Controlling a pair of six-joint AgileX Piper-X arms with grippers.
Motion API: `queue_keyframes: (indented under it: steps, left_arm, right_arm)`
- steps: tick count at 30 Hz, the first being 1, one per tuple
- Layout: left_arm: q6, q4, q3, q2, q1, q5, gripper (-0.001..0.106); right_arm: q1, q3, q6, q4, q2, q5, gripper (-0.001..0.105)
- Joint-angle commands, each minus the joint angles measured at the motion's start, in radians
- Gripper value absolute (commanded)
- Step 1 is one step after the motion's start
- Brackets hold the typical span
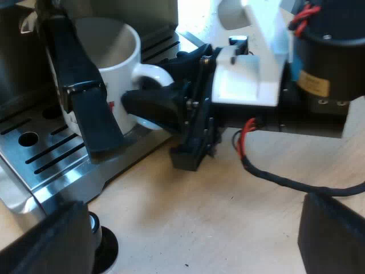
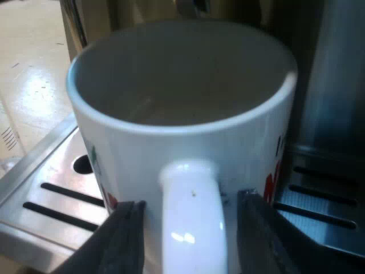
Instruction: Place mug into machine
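So the mug sits on the machine's drip tray, right end effector open with a finger either side of its handle, not squeezing. Left end effector gapes wide over the table, holding nothing

Right view close, left farther — both face mug.

White mug, seemingly empty, stands upright on the machine's slotted metal tray.
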Motion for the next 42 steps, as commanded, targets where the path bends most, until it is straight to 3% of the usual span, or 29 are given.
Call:
queue_keyframes:
  steps: [1, 9, 14, 19, 27, 42]
  left_arm:
    - [-0.002, -0.006, -0.006, -0.001, -0.004, 0.002, 0.079]
    - [-0.002, -0.006, -0.006, -0.001, -0.004, 0.002, 0.079]
    - [-0.002, -0.006, -0.006, -0.001, -0.004, 0.002, 0.079]
    - [-0.002, -0.006, -0.006, -0.001, -0.004, 0.002, 0.079]
    - [-0.002, -0.006, -0.006, -0.001, -0.004, 0.002, 0.079]
    - [-0.002, -0.006, -0.006, -0.001, -0.004, 0.002, 0.079]
  right_arm:
    - [-0.006, -0.027, -0.016, -0.013, 0.023, -0.002, 0.040]
    - [-0.006, -0.099, -0.016, -0.013, 0.089, -0.002, 0.040]
    - [-0.006, -0.139, -0.016, -0.015, 0.128, 0.074, 0.040]
    - [-0.009, -0.165, -0.016, -0.015, 0.152, 0.087, 0.040]
    - [-0.005, -0.167, -0.016, -0.015, 0.146, 0.102, 0.040]
    - [0.016, -0.129, -0.016, 0.103, -0.018, 0.092, 0.040]
